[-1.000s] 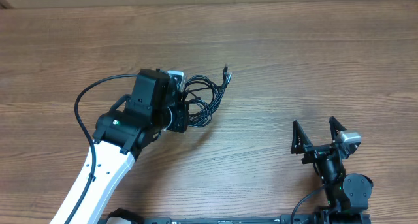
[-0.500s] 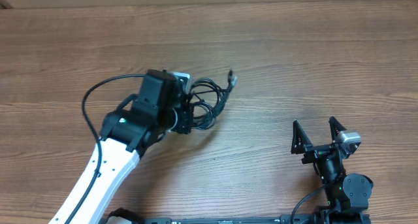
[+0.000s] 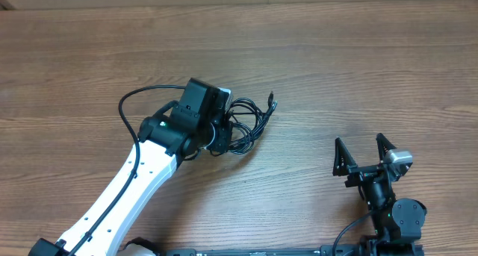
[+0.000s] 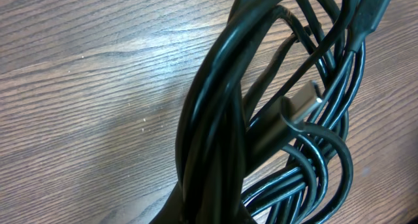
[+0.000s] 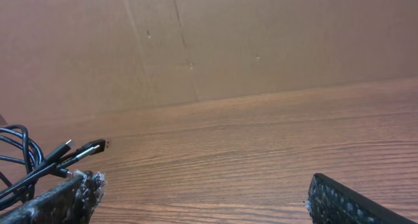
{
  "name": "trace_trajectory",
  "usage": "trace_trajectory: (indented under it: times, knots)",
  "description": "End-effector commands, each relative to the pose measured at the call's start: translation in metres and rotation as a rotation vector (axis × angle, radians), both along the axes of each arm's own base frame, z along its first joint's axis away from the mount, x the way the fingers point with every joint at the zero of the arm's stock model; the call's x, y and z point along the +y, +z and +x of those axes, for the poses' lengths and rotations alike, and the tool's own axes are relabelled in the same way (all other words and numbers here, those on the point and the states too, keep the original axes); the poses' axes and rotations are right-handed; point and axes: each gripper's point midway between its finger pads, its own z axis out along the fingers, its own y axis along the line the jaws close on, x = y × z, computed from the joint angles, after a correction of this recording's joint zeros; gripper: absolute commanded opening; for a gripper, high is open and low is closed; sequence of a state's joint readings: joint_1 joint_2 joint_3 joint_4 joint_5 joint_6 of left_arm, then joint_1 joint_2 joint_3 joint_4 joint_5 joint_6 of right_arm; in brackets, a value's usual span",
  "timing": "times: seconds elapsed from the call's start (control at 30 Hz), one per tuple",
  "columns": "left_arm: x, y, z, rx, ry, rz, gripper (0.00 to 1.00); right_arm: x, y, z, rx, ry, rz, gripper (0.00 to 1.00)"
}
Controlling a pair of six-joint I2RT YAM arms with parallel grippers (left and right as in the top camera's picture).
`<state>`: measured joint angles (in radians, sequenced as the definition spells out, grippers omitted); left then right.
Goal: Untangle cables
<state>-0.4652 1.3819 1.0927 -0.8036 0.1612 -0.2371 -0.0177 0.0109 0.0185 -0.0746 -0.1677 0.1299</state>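
Note:
The cables [image 3: 249, 122] are a bundle of thin black loops with metal-tipped plugs, near the middle of the wooden table. My left gripper [image 3: 221, 133] is shut on the bundle's left side. In the left wrist view the cables [image 4: 261, 119] fill the middle and right of the frame, with one silver plug end [image 4: 300, 106] among the loops. My right gripper [image 3: 364, 152] is open and empty at the front right, well apart from the bundle. In the right wrist view the cables [image 5: 26, 162] and their plug ends [image 5: 88, 149] show at the far left, beyond my open right gripper [image 5: 202, 198].
The wooden table [image 3: 358, 69] stretches around the bundle. A brown cardboard wall [image 5: 261, 41] stands along the far edge. The left arm's thicker black wiring [image 3: 138, 99] loops out to the left of the wrist.
My left gripper has carried the cable bundle to the right and slightly toward the front. The right arm has not moved.

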Motion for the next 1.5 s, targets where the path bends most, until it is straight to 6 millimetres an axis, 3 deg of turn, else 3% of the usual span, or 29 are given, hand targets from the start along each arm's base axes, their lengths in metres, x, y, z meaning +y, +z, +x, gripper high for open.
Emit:
trace_trajectory:
  times: [0.0,0.27,1.47]
  knots:
    - [-0.0074,0.0040,-0.0011,0.001,-0.001,-0.027,0.04,-0.0001,-0.0022,0.0003,-0.003,-0.003,-0.004,1.00]
    - [-0.0166,0.0059,-0.0026,-0.016,-0.028,-0.033,0.04,-0.0002,-0.0021,0.0002,-0.003,-0.004,-0.004,1.00]
    - [-0.0135,-0.0002,0.0019,-0.030,-0.014,-0.012,0.04,-0.0001,-0.0022,0.0003,-0.003,-0.003,-0.004,1.00]
